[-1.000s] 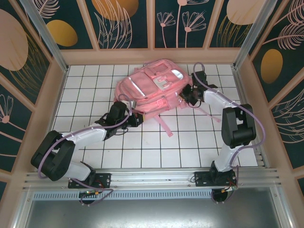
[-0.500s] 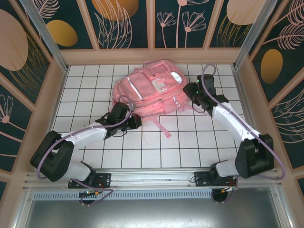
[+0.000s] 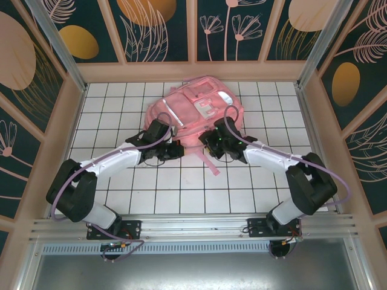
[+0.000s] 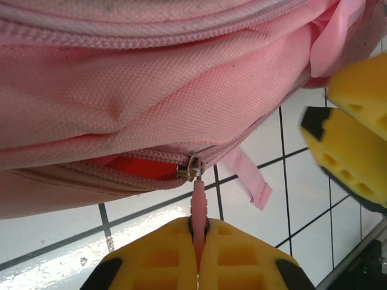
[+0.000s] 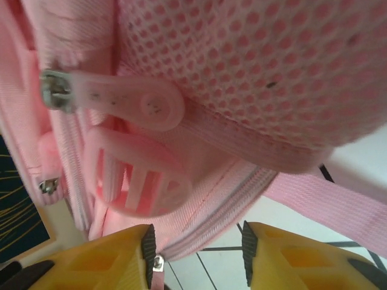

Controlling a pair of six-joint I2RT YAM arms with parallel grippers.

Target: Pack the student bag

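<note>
You have the student bag [image 3: 193, 112] lying flat on the white gridded table [image 3: 181, 193], toward the far middle, front face up, with a loose pink strap [image 3: 208, 162] trailing toward the arms. Your left gripper [image 3: 172, 151] sits at the bag's near-left edge. In the left wrist view its yellow pads [image 4: 163, 260] are clenched together on the pink zipper pull [image 4: 198, 202], which runs straight up to the metal slider [image 4: 192, 168]. Left of that slider the zip is parted, and something red-orange [image 4: 136, 166] shows in the gap. Your right gripper [image 3: 208, 144] is at the bag's near edge, just beside the left one. In the right wrist view its yellow fingers [image 5: 290, 260] stand apart and released, pinching nothing, with the bag's zipped seam just above the gap. Above them you can see a pink mesh panel [image 5: 260, 66], a translucent pink pull tab [image 5: 130, 104] and a pale plastic buckle [image 5: 136, 181].
</note>
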